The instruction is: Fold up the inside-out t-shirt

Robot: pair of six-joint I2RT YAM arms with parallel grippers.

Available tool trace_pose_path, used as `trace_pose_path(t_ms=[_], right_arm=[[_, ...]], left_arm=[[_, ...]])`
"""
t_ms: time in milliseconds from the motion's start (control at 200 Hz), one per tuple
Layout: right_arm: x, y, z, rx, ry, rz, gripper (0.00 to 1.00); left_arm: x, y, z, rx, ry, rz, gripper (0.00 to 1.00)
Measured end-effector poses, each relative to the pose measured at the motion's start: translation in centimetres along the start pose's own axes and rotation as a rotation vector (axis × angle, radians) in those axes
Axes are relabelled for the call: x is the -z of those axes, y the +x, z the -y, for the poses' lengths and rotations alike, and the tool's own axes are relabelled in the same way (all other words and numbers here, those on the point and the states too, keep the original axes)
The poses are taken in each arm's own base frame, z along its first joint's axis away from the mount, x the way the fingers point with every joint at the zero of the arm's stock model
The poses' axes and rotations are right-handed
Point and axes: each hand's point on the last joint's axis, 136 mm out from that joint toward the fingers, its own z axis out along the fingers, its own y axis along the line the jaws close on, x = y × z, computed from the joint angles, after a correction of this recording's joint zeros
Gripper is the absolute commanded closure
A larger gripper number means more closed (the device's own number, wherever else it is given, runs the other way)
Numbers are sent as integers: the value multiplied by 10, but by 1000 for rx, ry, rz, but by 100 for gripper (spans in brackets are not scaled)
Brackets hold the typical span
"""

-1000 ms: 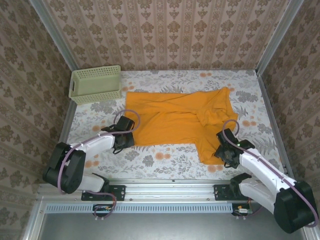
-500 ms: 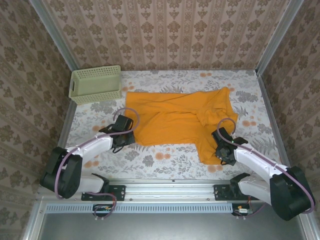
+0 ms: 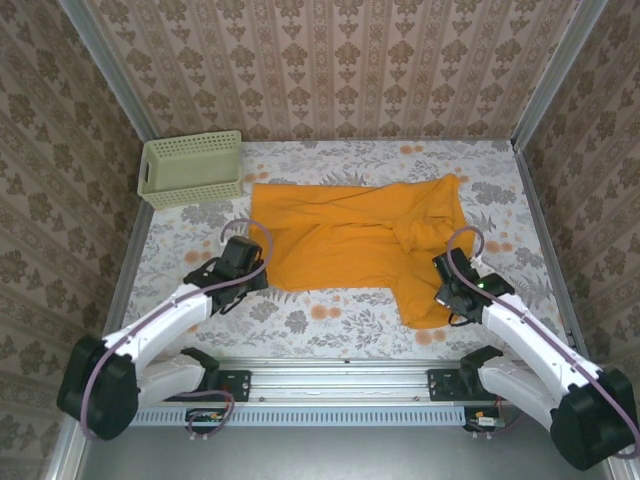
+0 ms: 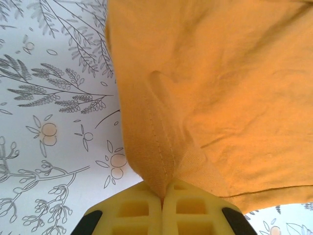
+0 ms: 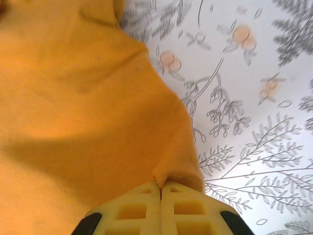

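Pinching the near-left hem of the inside-out t-shirt (image 3: 350,235) in the tightly closed left gripper (image 4: 163,196); clamping its near-right edge in the equally closed right gripper (image 5: 160,188).

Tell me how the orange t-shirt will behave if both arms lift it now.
Probably floppy: the t-shirt lies creased and rumpled, so it should sag between the left gripper and right gripper. Likely light, being thin cloth. Both pinch only its edge, so it might slip out.
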Motion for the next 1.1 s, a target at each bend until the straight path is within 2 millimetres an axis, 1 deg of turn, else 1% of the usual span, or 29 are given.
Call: trace_pose_path(t_ms=[115, 300, 390, 460, 555, 625, 690, 825, 865, 995, 1050, 1100], right_arm=[[20, -16, 7, -36, -20, 43, 100], [45, -27, 18, -65, -28, 79, 100], [56, -35, 19, -91, -46, 103, 100], [65, -43, 19, -104, -59, 122, 100], [72, -54, 13, -99, -67, 136, 100], [74, -64, 5, -81, -65, 136, 100], [73, -76, -7, -59, -65, 127, 100], [66, -108, -39, -19, -73, 112, 100], [63, -120, -49, -6, -77, 116, 100], [52, -156, -79, 27, -79, 124, 100], [44, -170, -92, 44, -79, 129, 100], [36, -181, -102, 56, -79, 135, 100]], left_arm=[[12, 3, -4, 33, 10, 49, 100], [22, 34, -12, 92, 37, 56, 100], [25, 45, -11, 113, 53, 55, 100], [27, 47, -9, 127, 60, 56, 100], [25, 45, -10, 137, 42, 56, 100], [25, 37, -7, 146, 22, 54, 100], [24, 22, -4, 173, 6, 61, 100], [19, -22, 1, 234, -13, 90, 100], [16, -34, 2, 244, -21, 94, 100], [0, -70, 6, 265, -31, 98, 100], [-11, -83, 6, 277, -23, 100, 100], [-19, -90, 5, 284, -21, 96, 100]])
